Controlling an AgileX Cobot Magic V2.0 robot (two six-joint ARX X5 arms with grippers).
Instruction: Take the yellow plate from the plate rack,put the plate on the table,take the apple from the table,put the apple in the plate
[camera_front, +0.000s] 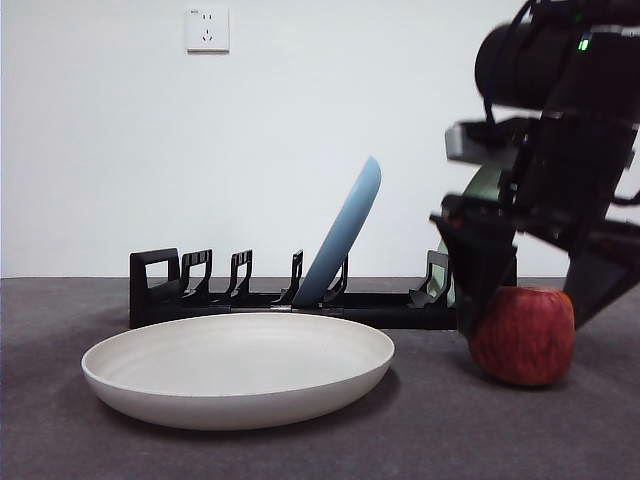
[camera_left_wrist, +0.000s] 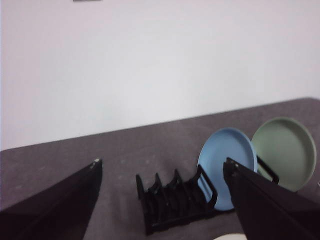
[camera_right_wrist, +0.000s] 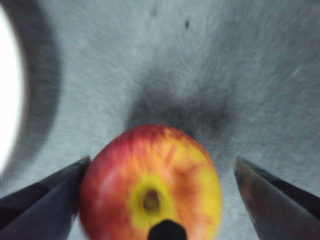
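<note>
**Apple flanked, not yet gripped**

The apple (camera_front: 522, 335) sits on the surface (camera_front: 440, 440), just beside the yellow plate (camera_front: 238, 368), which lies flat before the plate rack (camera_front: 300, 300). The right pincer (camera_right_wrist: 160, 172) straddles it with jaws wide, one touching, the other apart. An uneven closing could push the blocky fruit sideways. Open surface lies between apple and rim. The left pincer (camera_left_wrist: 162, 167) waits wide, empty.
</note>
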